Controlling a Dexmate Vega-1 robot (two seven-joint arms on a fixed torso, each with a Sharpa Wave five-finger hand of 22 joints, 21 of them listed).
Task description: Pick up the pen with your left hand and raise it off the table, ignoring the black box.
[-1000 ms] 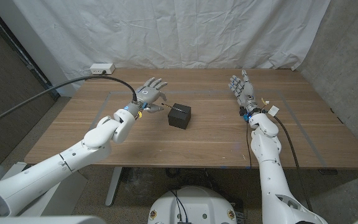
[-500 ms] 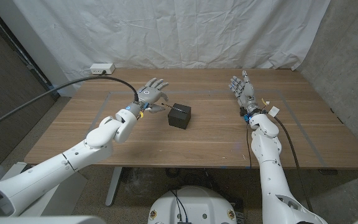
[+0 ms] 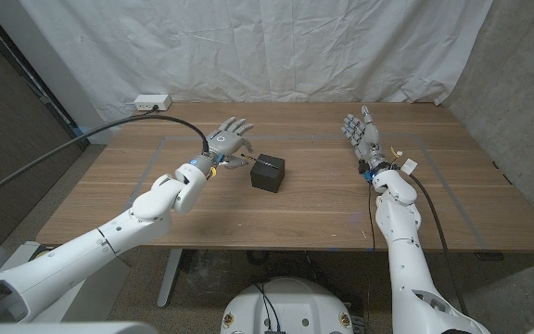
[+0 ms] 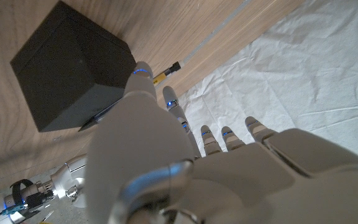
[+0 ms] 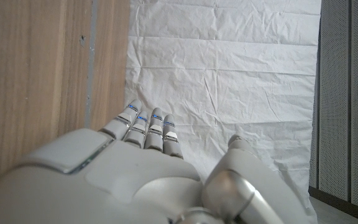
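Observation:
The thin pen (image 3: 240,163) runs across the top of the black box (image 3: 268,173). Its yellow-and-black end (image 4: 166,70) pokes out past my left hand's fingers. The left hand (image 3: 225,141) hovers over the pen with fingers spread, thumb and one finger on either side of the shaft, and I see no firm grip. In the left wrist view that hand (image 4: 166,162) is close to the black box (image 4: 73,71). On the far right, my right hand (image 3: 362,134) stands with its fingers apart, holding nothing.
A white power strip (image 3: 152,102) sits at the table's back left corner. A white sheet (image 3: 267,46) hangs behind the table. Pale tape lines (image 3: 165,141) mark the tabletop. A thick grey cable (image 3: 109,125) arcs over the left side.
My left hand has edged slightly toward the black box over the pen. The right arm, the box and the pen have not moved.

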